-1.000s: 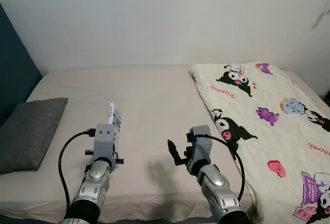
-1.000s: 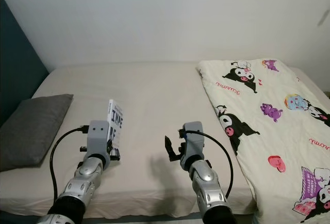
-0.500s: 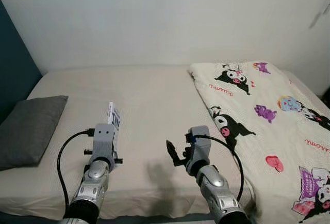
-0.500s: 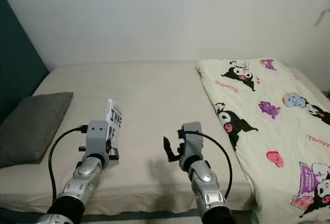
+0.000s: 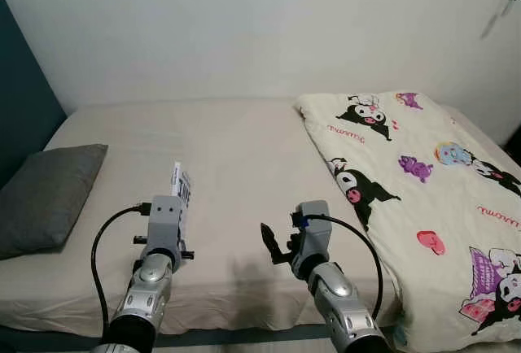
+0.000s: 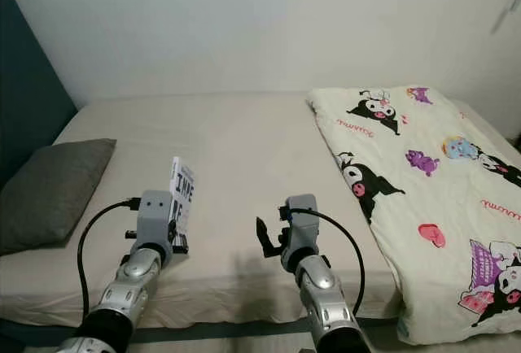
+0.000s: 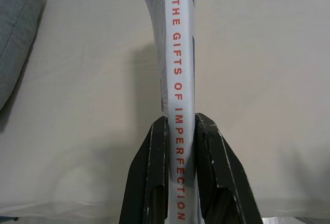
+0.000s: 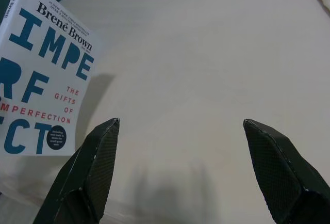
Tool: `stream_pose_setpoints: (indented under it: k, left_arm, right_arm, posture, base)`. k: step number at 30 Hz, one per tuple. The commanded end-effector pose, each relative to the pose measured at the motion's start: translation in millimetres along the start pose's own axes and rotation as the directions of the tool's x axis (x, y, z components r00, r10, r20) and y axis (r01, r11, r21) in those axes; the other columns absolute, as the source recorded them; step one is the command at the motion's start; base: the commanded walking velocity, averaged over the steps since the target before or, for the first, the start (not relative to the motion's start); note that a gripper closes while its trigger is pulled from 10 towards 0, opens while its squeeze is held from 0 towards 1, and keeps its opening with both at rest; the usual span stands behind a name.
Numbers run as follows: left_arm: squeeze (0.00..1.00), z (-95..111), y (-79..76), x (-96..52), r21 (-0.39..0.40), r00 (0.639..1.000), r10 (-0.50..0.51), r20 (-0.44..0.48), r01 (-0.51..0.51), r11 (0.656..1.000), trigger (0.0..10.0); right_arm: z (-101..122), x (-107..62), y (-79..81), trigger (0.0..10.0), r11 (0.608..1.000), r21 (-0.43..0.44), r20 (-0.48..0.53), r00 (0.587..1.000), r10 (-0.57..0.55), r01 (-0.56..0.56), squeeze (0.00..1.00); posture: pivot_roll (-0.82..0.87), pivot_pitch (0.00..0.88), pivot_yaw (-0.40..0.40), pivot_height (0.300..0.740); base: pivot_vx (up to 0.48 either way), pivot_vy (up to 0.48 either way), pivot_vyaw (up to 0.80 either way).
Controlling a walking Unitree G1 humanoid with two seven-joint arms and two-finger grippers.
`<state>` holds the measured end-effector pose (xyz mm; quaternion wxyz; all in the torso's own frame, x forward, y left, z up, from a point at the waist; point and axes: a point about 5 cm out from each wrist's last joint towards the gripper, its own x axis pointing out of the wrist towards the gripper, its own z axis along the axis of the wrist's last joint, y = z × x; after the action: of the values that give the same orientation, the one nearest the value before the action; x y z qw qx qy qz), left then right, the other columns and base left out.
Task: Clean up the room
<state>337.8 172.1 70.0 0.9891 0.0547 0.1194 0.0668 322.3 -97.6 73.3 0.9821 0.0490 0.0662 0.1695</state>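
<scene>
Left eye view: a wide bed (image 5: 236, 150) under a beige sheet against a white wall, with a grey pillow (image 5: 45, 194) at its left edge and a cream blanket (image 5: 415, 198) printed with cartoon figures draped over its right side. Left gripper (image 5: 181, 235) raised above the near edge of the mattress, holding a white paperback book (image 5: 181, 193) upright on its lower end. Right gripper (image 5: 274, 243) beside it at about the same height, well apart from the book, nothing in it. Right eye view: same layout, with big blue letters legible on the book's front cover. Left wrist view: both black fingers (image 7: 154, 167) clamped on either side of the book's white spine (red lettering reading "THE GIFTS OF IMPERFECTION"), beige sheet beyond and a corner of the grey pillow at the frame's edge. Right wrist view: two black fingertips (image 8: 100, 154) spread wide apart over bare sheet, gripping nothing, and the book's front cover off to one side, showing the author line "Brené Brown" above the blue title letters.
</scene>
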Motion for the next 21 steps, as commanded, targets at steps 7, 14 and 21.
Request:
stream_pose_setpoints:
  k: [7, 14, 21]
  left_arm:
    - [0.00, 6, 4.6, 3.0, 0.036, 1.000, 0.000, 0.025, -0.001, 0.999, 10.0]
    - [0.00, 6, 9.2, 2.9, 0.046, 1.000, 0.010, 0.022, -0.011, 0.999, 10.0]
    - [0.00, 6, 14.8, 3.1, 0.057, 0.999, 0.029, 0.016, -0.030, 0.998, 10.0]
  right_arm:
    - [-5, -3.3, 1.0, 10.0, 1.000, 0.024, -0.007, 1.000, -0.005, 0.005, 0.00]
    - [-4, -3.1, 2.3, 10.0, 0.999, 0.033, 0.003, 1.000, -0.009, 0.009, 0.00]
    - [-3, -1.4, 4.0, 10.0, 0.999, 0.040, 0.007, 1.000, -0.009, 0.009, 0.00]
  posture:
    - [0.06, 0.176, 0.022, 0.621]
    - [0.08, 0.188, 0.031, 0.616]
    - [0.09, 0.202, 0.041, 0.616]
  base:
    - [0.000, 0.000, 0.00]
    - [0.000, 0.000, 0.00]
    - [0.000, 0.000, 0.00]
